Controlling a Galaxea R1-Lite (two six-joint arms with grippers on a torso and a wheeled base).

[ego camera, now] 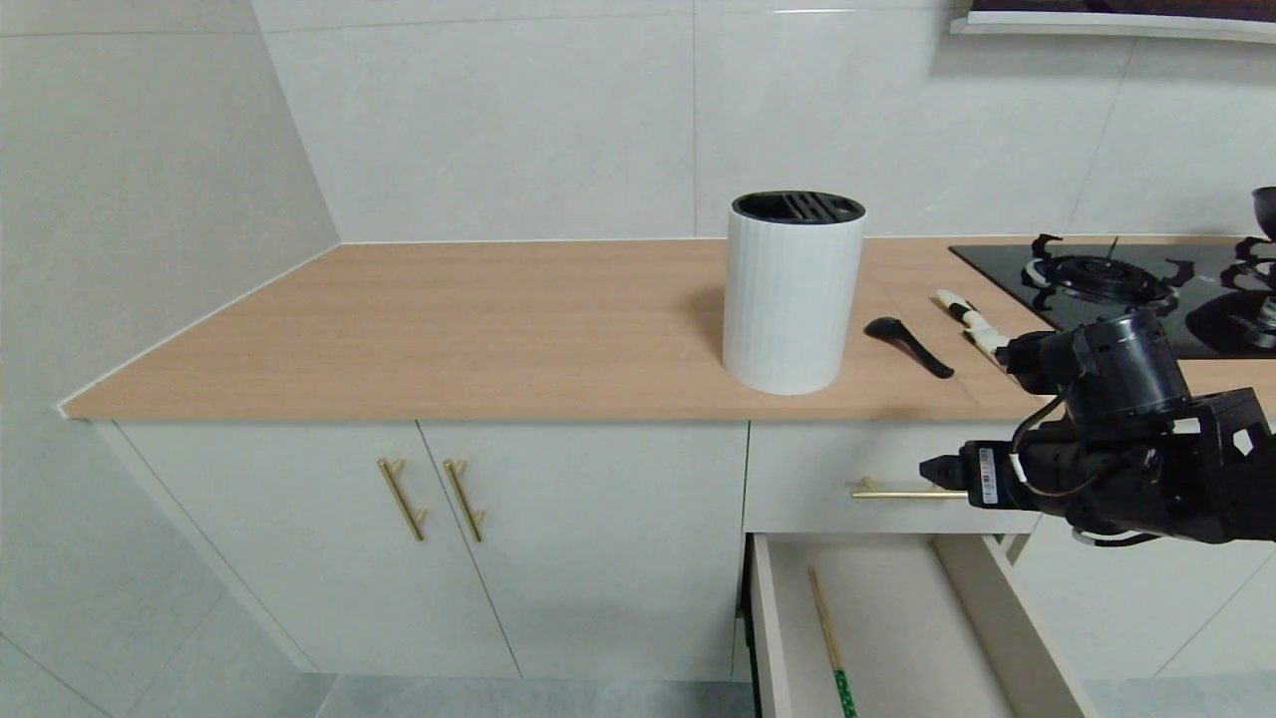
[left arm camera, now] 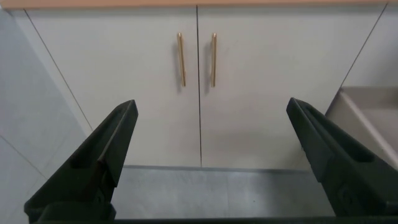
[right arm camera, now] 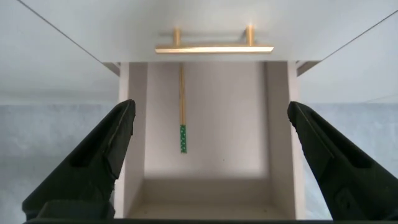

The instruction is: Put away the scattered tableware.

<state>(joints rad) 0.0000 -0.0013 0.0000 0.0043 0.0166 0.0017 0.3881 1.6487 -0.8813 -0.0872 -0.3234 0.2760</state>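
Chopstick (ego camera: 829,638) (right arm camera: 182,112): one, lying lengthwise on the floor of the open drawer (ego camera: 957,618) (right arm camera: 236,124), near its left wall. Pale wood shaft, green end with light dots. No writing legible on it.

On the counter (ego camera: 449,329): a black spoon (ego camera: 909,345) lies flat just right of the white holder (ego camera: 793,294). A knife (ego camera: 969,321) with a pale handle lies beyond the spoon, near the hob (ego camera: 1107,279). The holder is a ribbed cylinder, upright, with a black slotted top.

Right gripper (ego camera: 937,469) (right arm camera: 210,109): in front of the closed drawer's brass handle (ego camera: 897,491) (right arm camera: 214,48), above the open drawer. Jaws wide, nothing between them. It carries a small white label, print too small to read.

Left gripper (left arm camera: 211,106): low, facing the double cabinet doors (left arm camera: 124,81) with their two brass pulls (ego camera: 402,499) (left arm camera: 181,59). Jaws wide and holding nothing.

Surroundings: wood-tone counter, off-white cabinet fronts, large pale wall tiles, grey floor (left arm camera: 211,186).
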